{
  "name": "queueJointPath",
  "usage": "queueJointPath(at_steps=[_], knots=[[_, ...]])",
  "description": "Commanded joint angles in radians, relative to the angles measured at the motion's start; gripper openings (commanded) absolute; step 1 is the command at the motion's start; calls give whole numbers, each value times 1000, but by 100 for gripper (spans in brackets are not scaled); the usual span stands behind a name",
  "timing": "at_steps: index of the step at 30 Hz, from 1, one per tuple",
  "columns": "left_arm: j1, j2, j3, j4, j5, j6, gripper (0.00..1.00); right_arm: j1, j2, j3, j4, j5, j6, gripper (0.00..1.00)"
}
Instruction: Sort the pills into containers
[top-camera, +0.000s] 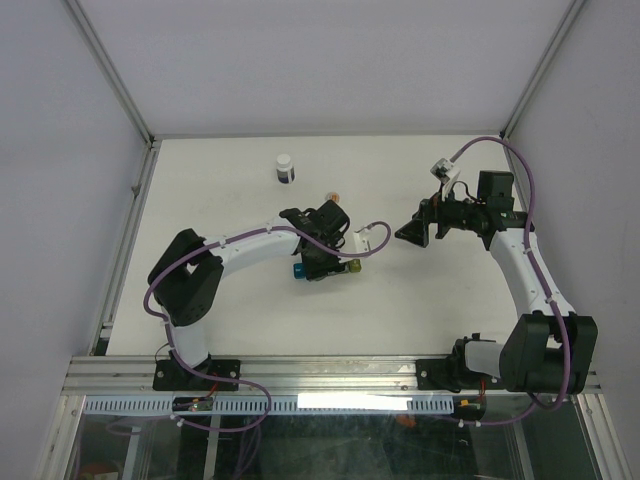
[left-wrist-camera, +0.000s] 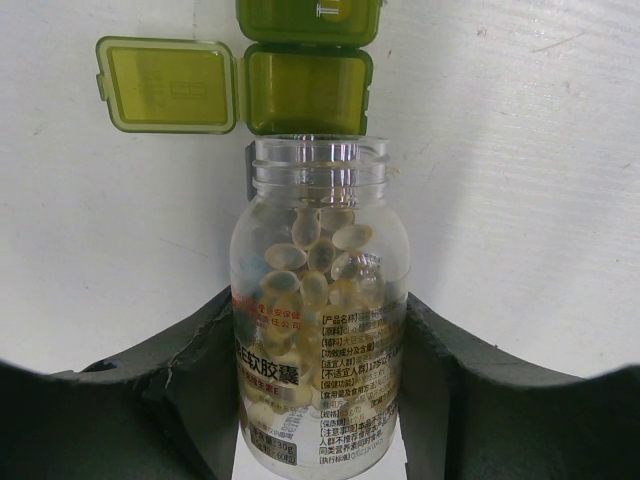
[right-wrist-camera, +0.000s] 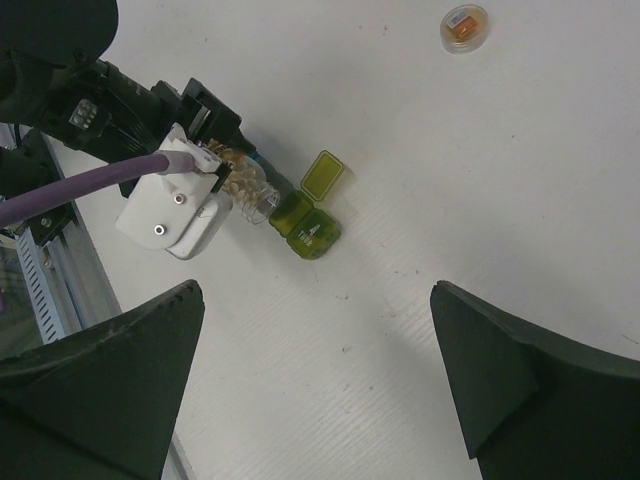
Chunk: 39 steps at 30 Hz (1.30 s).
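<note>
My left gripper (left-wrist-camera: 318, 385) is shut on a clear, uncapped pill bottle (left-wrist-camera: 318, 300) lying nearly flat. It holds many pale cream pills (left-wrist-camera: 312, 258). The bottle's mouth points at the open yellow-green compartment (left-wrist-camera: 308, 103) of the containers strip, whose lid (left-wrist-camera: 168, 85) is flipped out to the left. The compartment beyond it (left-wrist-camera: 308, 20) is closed. In the top view the left gripper (top-camera: 325, 245) covers most of the strip; a blue end (top-camera: 298, 270) and a yellow-green end (top-camera: 354, 266) stick out. My right gripper (right-wrist-camera: 320, 375) is open and empty, hovering to the right of the strip (right-wrist-camera: 310, 228).
A white-capped dark bottle (top-camera: 285, 168) stands at the back left. A small clear vial with orange contents (top-camera: 335, 198) sits just behind the left gripper and also shows in the right wrist view (right-wrist-camera: 464, 27). The right gripper (top-camera: 415, 232) hangs right of centre.
</note>
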Motion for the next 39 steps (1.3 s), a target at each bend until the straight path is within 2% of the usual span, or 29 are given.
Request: queueJointPath(at_steps=[1,3,5,13,15,17,19,22,25,27,29,31,34,36,39], knots=[[-3,-36,20,35,-12,2,0,-12,-2,55,13,-16,-13,99],[-6,-24,55,-14,-11,-20,0,-12,-4,52,13,-17,-14,100],[-1,-41,15,29,-4,3,0,-12,-3,55,13,-18,-13,100],[-19,-10,76,-33,-15,-41,0,-14,-4,53,11,-17,-15,100],[-7,-34,16,30,-8,-3,0,-15,-2,55,11,-18,-15,100],[-10,-2,70,-34,-26,-35,0,-15,-3,53,11,-18,-15,99],[-16,-17,51,-16,1,-29,0,-17,-2,55,12,-17,-15,99],[-24,-11,75,-43,-33,-49,0,-17,-1,53,10,-19,-16,99],[-17,-21,33,-10,-36,-13,0,-17,0,57,8,-20,-16,99],[-22,6,89,-62,-58,-50,0,-18,-2,54,8,-19,-16,99],[-21,-14,51,-10,-28,-21,0,-20,-2,57,7,-20,-15,100],[-20,9,90,-69,-70,-46,0,-20,-2,55,8,-19,-16,100],[-19,-12,69,-29,-47,-21,0,-21,-1,58,7,-19,-17,99],[-31,7,112,-82,-70,-53,0,-21,-2,55,7,-21,-17,99],[-26,-21,58,-21,-40,-22,0,-23,0,59,5,-21,-17,99]])
